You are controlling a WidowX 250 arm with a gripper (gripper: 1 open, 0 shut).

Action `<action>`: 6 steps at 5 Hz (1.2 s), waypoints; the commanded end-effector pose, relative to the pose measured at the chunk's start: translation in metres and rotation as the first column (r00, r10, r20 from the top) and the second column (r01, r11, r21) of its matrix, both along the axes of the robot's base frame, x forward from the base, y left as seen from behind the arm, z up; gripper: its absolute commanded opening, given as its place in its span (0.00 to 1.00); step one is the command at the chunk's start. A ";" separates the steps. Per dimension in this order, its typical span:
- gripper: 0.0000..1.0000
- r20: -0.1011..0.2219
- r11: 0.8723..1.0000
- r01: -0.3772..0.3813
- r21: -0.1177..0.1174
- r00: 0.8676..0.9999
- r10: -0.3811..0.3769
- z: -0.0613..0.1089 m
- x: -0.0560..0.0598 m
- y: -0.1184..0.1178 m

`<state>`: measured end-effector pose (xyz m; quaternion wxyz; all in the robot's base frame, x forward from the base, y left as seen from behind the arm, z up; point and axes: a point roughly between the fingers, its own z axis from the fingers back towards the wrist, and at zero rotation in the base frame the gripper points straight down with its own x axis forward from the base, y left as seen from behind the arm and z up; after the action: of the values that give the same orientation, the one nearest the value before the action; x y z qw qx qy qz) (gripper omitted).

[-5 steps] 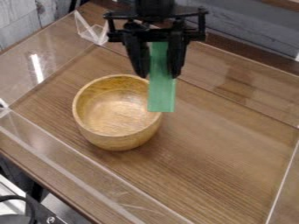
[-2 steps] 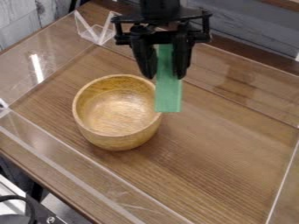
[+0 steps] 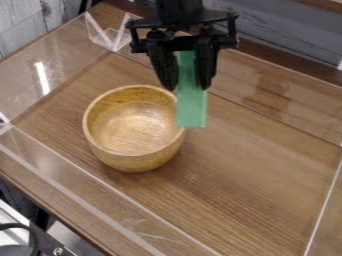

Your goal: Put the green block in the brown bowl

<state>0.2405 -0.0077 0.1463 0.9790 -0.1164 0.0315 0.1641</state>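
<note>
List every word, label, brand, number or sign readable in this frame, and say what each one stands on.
None: no readable text shows anywhere.
The green block is plain, the brown bowl shows only wood grain, and the gripper and table carry no visible markings.

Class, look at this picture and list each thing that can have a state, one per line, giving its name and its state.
Black end effector: shut on the green block, pointing steeply down.
Long flat bright green block: held hanging almost upright, its lower end by the bowl's right rim, not yet inside.
Round light-brown wooden bowl: upright on the table, empty.
</note>
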 end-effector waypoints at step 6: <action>0.00 0.050 0.999 -0.001 -0.051 0.999 0.003 -0.004 0.001 -0.002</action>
<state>0.2386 -0.0111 0.1330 0.9760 -0.1426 0.0310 0.1613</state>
